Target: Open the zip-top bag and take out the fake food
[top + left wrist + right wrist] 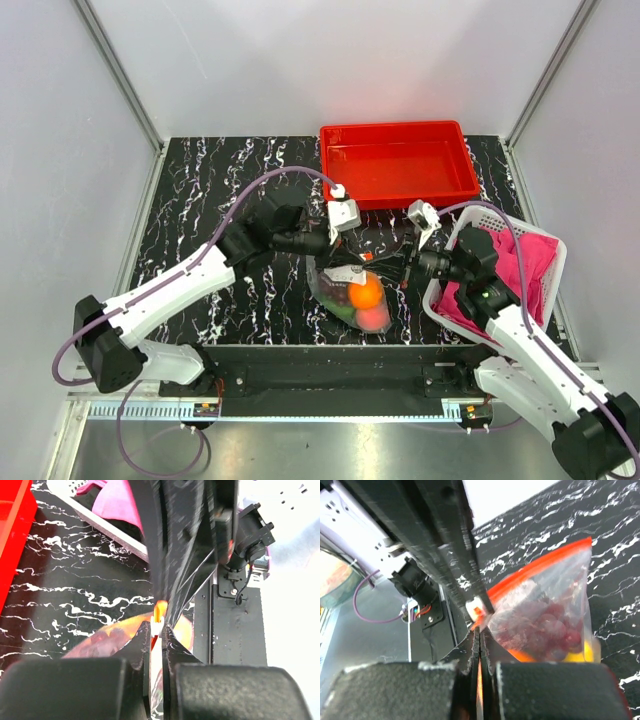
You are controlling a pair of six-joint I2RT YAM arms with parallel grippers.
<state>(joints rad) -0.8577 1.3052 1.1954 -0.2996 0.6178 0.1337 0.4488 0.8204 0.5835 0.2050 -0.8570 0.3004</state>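
Left end effector [159, 630] and right end effector [480, 636] each pinch the zip-top bag [355, 300] edge, lower centre of frame above the desk [220, 200]; opening step in hand; next, the zip needs parting to reach the fake food [366, 293]

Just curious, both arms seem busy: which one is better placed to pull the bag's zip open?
Left, probably: the left fingers pinch the white slider; the right fingers only clamp the zip-top bag at its edge.
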